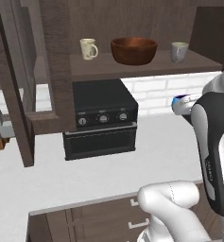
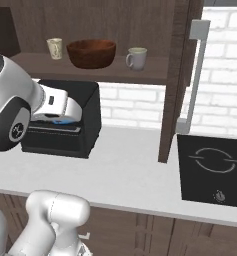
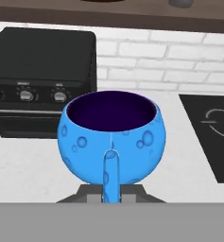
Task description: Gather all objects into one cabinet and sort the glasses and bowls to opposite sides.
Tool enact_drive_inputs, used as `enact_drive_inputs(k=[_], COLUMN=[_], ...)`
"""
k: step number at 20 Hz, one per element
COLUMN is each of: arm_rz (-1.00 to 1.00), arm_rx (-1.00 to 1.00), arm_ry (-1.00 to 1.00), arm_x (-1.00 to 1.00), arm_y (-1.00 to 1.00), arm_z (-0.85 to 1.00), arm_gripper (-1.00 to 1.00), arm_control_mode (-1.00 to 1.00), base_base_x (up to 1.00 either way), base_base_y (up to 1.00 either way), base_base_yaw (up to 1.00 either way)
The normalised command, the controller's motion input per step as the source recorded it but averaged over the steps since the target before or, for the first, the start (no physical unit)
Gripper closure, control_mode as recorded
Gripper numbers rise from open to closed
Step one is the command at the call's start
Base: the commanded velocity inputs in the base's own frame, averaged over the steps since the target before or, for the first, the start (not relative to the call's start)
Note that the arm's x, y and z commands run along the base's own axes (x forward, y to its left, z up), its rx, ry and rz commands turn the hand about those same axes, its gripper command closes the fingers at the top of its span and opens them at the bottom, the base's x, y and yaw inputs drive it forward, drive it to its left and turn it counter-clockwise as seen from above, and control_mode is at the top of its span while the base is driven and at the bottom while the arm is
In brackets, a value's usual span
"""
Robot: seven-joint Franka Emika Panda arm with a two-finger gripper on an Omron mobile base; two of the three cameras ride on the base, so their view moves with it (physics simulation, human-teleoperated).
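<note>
With the blue mug (image 3: 111,137) clamped by its handle in the end effector (image 3: 111,194) above the worktop (image 3: 33,165), it should be raised level and set beside the brown bowl (image 1: 133,50) on the cabinet shelf (image 1: 132,69), apart from both mugs.

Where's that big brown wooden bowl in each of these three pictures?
Left base view: the brown wooden bowl sits mid-shelf, upper centre, between the cream mug and the grey-green mug.
Right base view: upper left, again between both mugs.
Hand view: I cannot make it out for sure.
Shared landmark: the black oven box below the shelf.
</note>
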Motion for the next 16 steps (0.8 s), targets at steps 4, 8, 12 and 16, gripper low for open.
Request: enact_drive_inputs(k=[4,8,12,16], arm_rz=[0.00,0.00,-0.03,-0.19], arm_rx=[0.02,0.00,0.00,0.00], arm_ry=[0.00,0.00,0.00,0.00], arm_x=[0.19,0.31,0.36,0.37], arm_y=[-0.17,-0.10,-0.14,-0.39], arm_z=[0.11,0.24,0.26,0.10], arm_gripper=[1.00,1.00,1.00,1.00], arm_control_mode=[-1.00,-1.00,-1.00,-1.00], base_base_x=[0.00,0.00,0.00,0.00], base_base_y=[0.00,0.00,0.00,0.00], base_base_yaw=[0.00,0.00,0.00,0.00])
